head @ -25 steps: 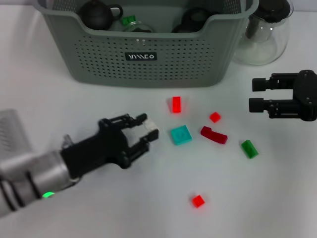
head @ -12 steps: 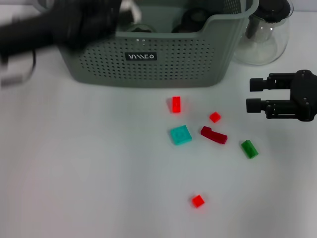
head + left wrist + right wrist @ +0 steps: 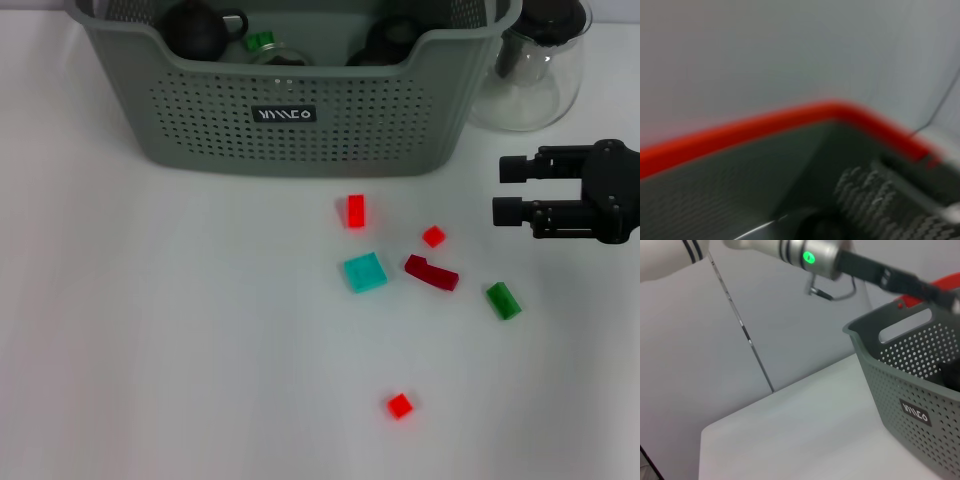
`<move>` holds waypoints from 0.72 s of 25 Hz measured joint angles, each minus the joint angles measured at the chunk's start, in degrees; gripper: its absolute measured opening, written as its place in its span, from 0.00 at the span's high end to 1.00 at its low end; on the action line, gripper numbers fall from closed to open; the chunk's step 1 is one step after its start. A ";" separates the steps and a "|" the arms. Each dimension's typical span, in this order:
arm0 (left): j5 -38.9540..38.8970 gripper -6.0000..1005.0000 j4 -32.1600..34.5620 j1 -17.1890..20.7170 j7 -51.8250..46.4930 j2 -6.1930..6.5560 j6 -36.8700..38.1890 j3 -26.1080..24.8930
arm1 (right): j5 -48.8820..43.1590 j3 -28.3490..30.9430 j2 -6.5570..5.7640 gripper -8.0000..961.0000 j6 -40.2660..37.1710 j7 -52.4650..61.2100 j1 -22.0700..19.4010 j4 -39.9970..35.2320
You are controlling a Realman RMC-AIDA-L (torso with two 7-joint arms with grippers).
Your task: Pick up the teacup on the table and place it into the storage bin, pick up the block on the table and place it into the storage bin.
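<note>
The grey-green storage bin (image 3: 300,140) stands at the back of the table and shows again in the right wrist view (image 3: 920,390). Dark round vessels (image 3: 195,28) and a green piece (image 3: 260,40) lie inside it. No teacup shows on the table. Several blocks lie in front of the bin: a red one (image 3: 355,211), a small red (image 3: 433,236), a teal (image 3: 365,271), a dark red (image 3: 432,272), a green (image 3: 503,300) and a near red (image 3: 400,405). My right gripper (image 3: 508,190) hovers open at the right, above the green block. My left gripper (image 3: 900,280) reaches over the bin's rim.
A clear glass pitcher (image 3: 535,70) with a black lid stands right of the bin, just behind my right gripper. White tabletop (image 3: 150,330) spreads to the left and front. The left wrist view shows only a blurred red edge and grey mesh.
My left gripper carried a white block from the table up to the bin and has left the head view. The right gripper crept slightly left.
</note>
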 joint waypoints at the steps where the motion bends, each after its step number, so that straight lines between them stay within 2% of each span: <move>1: 3.35 0.52 -0.91 -1.08 -1.85 -0.67 -2.13 0.90 | 0.03 0.01 0.00 0.29 -0.01 0.00 0.00 0.00; 6: 14.63 0.51 -2.23 -3.41 -5.44 -5.60 -10.09 3.29 | 0.06 0.00 0.01 0.29 -0.01 0.00 0.01 0.00; 8: 15.94 0.50 -1.80 -3.70 -5.54 -6.42 -10.54 2.99 | 0.07 0.00 0.01 0.29 -0.01 0.01 0.05 0.00; 10: 14.96 0.50 -0.53 -3.43 -5.53 -6.57 -9.20 2.43 | 0.08 0.00 0.01 0.29 0.00 0.03 0.08 0.00; 13: 9.89 0.47 5.50 -0.27 -4.70 -6.91 -4.47 0.54 | 0.08 0.01 0.01 0.29 -0.01 0.07 0.08 -0.01; 16: 1.37 0.40 14.46 5.77 -2.57 -7.70 0.80 -1.58 | 0.08 0.00 -0.03 0.29 -0.03 0.11 0.08 0.00; 18: -8.89 0.35 19.82 11.66 2.52 -8.42 5.98 -3.98 | 0.07 0.00 -0.05 0.29 0.01 0.11 0.10 0.00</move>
